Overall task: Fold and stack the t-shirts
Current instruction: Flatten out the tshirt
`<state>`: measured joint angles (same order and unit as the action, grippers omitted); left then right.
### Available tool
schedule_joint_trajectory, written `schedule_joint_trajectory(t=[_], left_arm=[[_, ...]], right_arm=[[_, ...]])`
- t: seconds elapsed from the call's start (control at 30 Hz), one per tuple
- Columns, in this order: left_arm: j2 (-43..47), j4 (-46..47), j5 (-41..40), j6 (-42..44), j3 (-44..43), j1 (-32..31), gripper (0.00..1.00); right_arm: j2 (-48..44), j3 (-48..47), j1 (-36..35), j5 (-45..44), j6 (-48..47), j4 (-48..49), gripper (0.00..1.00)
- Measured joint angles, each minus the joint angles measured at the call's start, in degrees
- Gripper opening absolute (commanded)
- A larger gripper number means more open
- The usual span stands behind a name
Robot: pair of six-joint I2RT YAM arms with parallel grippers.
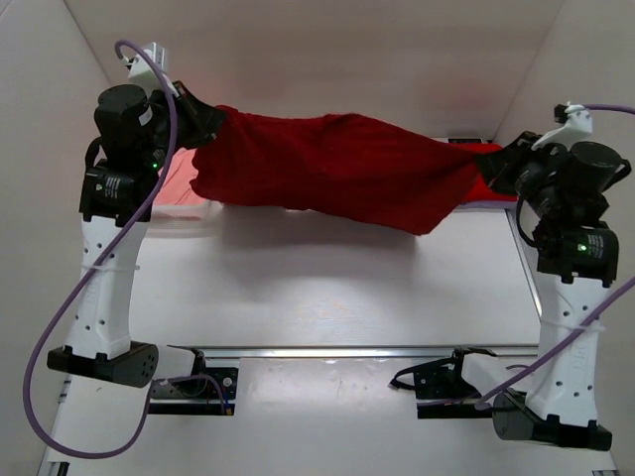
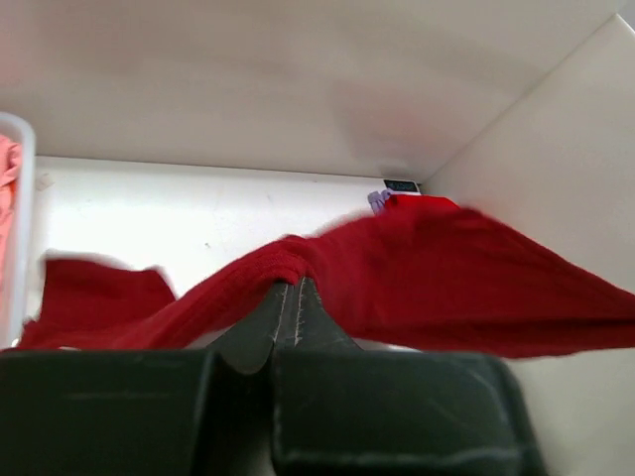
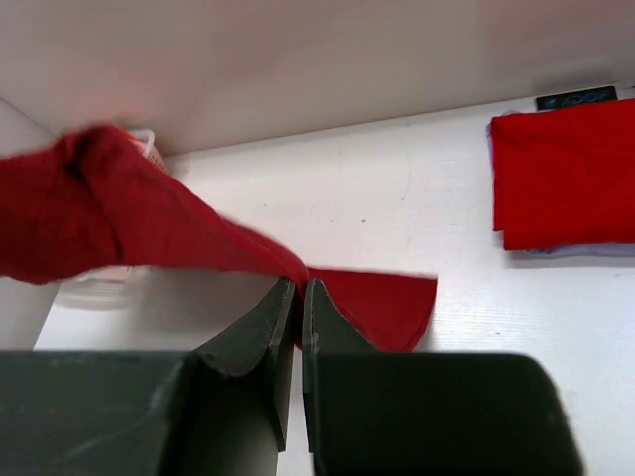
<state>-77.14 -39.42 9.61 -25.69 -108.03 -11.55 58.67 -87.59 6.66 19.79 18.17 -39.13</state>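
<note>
The left gripper (image 1: 210, 121) is pinched tight on one end of the red t-shirt (image 1: 337, 169), up above the far left side of the table (image 1: 327, 288). In the left wrist view its two fingertips (image 2: 283, 297) are pressed together with red cloth (image 2: 446, 283) bunched between them. A white basket (image 2: 22, 198) with a pink cloth (image 2: 6, 169) in it sits at the left edge of the table.

The t-shirt hangs in the air over the far part of the table. It sags a little in the middle.

The right gripper (image 1: 499, 164) is pinched tight on the other end, above the far right side of the table. A folded red shirt (image 3: 566, 183) lies flat on the table's far right corner.
</note>
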Motion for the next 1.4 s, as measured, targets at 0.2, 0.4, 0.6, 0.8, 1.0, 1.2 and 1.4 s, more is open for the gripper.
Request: schedule_joint_trajectory(t=[0.2,0.4,0.6,0.8,1.0,1.2,1.4], left_arm=[[0.9,-3.7,-0.2,0.7,-2.7,2.0,0.0],[-3.1,-1.6,3.5,0.6,1.0,3.7,0.0],[-23.4,-3.2,7.6,0.1,-9.2,4.3,0.0],[-31.2,-4.1,9.4,-1.3,-22.1,8.1,0.0],[-15.5,0.5,9.7,-1.1,-13.7,11.8,0.0],[6.9,11.5,13.4,-0.2,25.1,9.7,0.0],[11.7,10.3,14.8,-0.3,58.9,8.5,0.0]], right_arm=[[1.2,-7.1,1.7,0.8,-0.4,-3.8,0.0],[9.7,-8.3,-2.8,1.1,-1.6,-2.1,0.0],[30.4,-16.7,-6.7,-4.3,-4.2,-3.8,0.0],[40.2,-37.6,-9.6,-12.8,-7.5,-9.0,0.01],[22.9,-27.4,-7.6,-14.3,-8.8,-3.1,0.0],[10.4,4.7,-7.6,-13.1,-9.2,3.9,0.0],[8.6,32.5,-9.4,-11.6,-7.0,-1.0,0.0]])
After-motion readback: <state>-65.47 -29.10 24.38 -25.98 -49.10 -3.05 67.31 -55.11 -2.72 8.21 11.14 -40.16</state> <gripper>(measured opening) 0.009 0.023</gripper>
